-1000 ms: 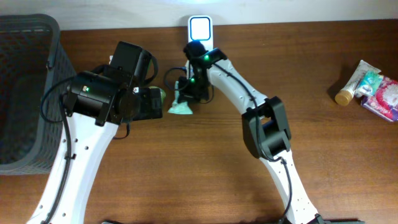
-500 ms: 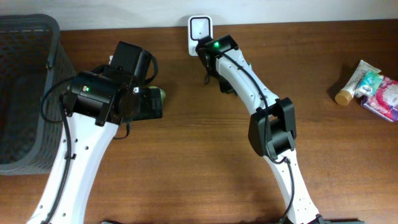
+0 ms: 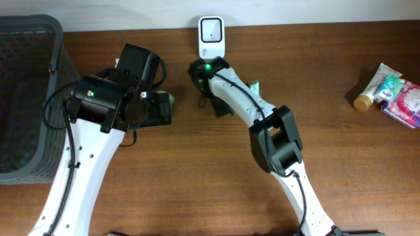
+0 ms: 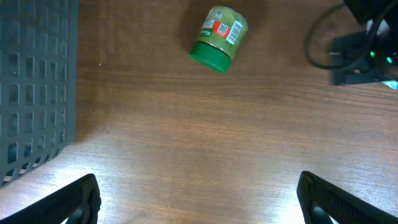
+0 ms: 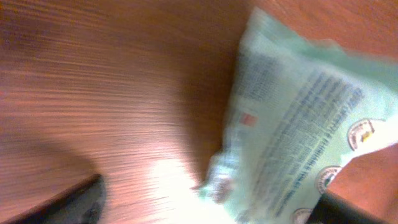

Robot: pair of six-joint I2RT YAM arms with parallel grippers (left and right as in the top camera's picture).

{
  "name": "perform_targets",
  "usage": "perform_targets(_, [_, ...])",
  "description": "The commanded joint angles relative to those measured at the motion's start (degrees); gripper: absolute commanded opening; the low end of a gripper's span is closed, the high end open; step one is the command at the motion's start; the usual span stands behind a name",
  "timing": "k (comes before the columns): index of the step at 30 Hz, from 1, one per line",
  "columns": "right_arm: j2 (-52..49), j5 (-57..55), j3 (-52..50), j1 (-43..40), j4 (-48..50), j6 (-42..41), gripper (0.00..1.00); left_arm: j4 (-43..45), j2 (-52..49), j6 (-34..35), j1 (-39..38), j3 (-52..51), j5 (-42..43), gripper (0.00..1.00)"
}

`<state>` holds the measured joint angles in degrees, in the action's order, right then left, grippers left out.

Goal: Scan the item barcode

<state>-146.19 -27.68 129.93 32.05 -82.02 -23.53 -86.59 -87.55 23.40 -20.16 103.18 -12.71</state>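
Note:
A pale green printed packet lies on the brown table, blurred, reaching to the right finger of my right gripper, whose jaws stand open and hold nothing. From overhead only a sliver of the packet shows beside the right arm, below and right of the white scanner at the table's back edge. A green-lidded jar lies on its side with its barcode up, well ahead of my open, empty left gripper. The overhead view has the jar just off the left gripper.
A dark grey mesh basket fills the far left of the table. At the far right lie a small bottle and several packets. The right arm stretches across the middle.
My right gripper has opened and let the green packet go onto the table. The right arm swung up to the scanner, then back down and left. The left arm has not moved.

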Motion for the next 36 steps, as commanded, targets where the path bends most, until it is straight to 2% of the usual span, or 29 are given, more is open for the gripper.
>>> perform_targets(1, [1.5,7.7,8.3,0.7,-1.5,1.9,0.99,0.0,0.2,-0.1,0.1,-0.1,-0.6,0.99])
perform_targets(6, [1.5,9.2,18.3,-4.7,-9.5,2.4,0.99,-0.1,0.2,-0.1,0.1,-0.1,-0.6,0.99])
perform_targets(11, [1.5,28.9,19.9,-16.9,-15.4,12.9,0.99,-0.1,0.2,-0.1,0.1,-0.1,-0.6,0.99])
perform_targets(18, [1.5,53.6,12.1,-33.8,-15.3,27.0,0.99,0.0,0.2,-0.1,0.1,-0.1,-0.6,0.99])
perform_targets(21, [1.5,64.7,5.5,-36.9,-14.7,36.0,1.0,0.0,0.2,-0.1,0.1,-0.1,-0.6,0.99])
perform_targets(26, [1.5,74.7,-3.6,-37.7,-6.8,37.2,0.95,-0.1,0.2,-0.1,0.1,-0.1,-0.6,0.99])
perform_targets(29, [1.5,78.3,-7.1,-37.6,-1.4,35.0,0.86,0.0,0.2,-0.1,0.1,-0.1,-0.6,0.99])
perform_targets(32, [1.5,78.3,-8.3,-37.6,1.6,33.5,0.82,0.0,0.2,-0.1,0.1,-0.1,-0.6,0.99])
perform_targets(34, [1.5,78.3,-8.3,-37.6,3.1,33.5,0.64,-0.1,0.2,-0.1,0.1,-0.1,-0.6,0.99])
perform_targets(36, [1.5,78.3,-8.3,-37.5,5.1,30.4,0.58,0.0,0.2,-0.1,0.1,-0.1,-0.6,0.99])
